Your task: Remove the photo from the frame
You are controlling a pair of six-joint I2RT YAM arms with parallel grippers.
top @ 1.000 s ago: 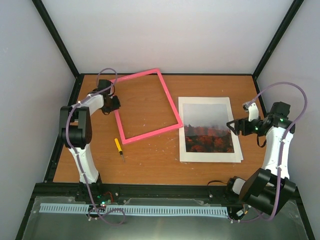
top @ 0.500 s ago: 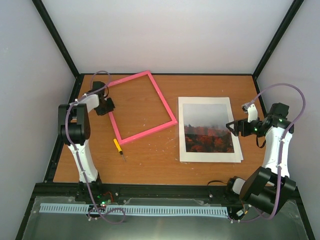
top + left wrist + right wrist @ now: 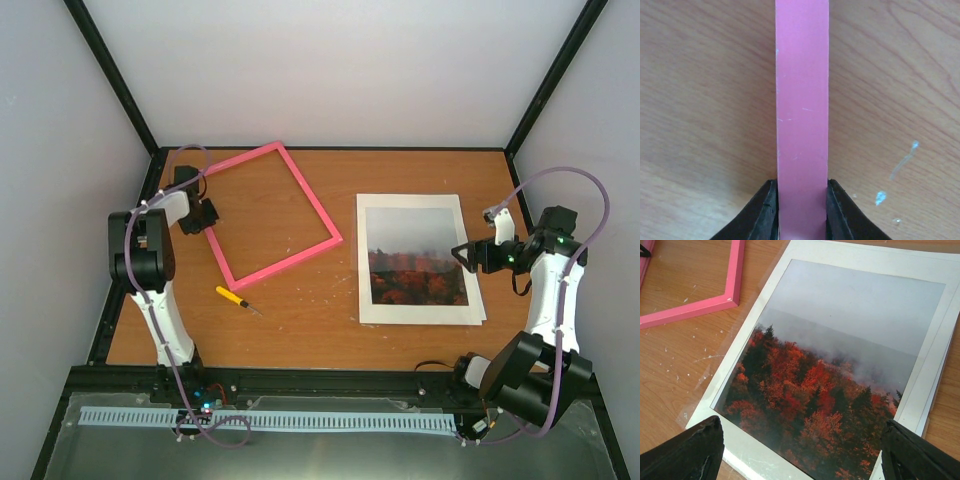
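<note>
On table, one frame clenched in left tool, one photo, right tool released.

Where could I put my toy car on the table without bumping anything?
Free: the strip between the pink frame and the photo, the front of the table below both, and the back behind the photo. Crowded: the left, where the left gripper pinches the frame near the screwdriver, and the photo's right edge under the open right gripper.

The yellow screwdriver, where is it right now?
In the top view the screwdriver lies on the left side of the table, just in front of the pink frame, by its near corner.
</note>
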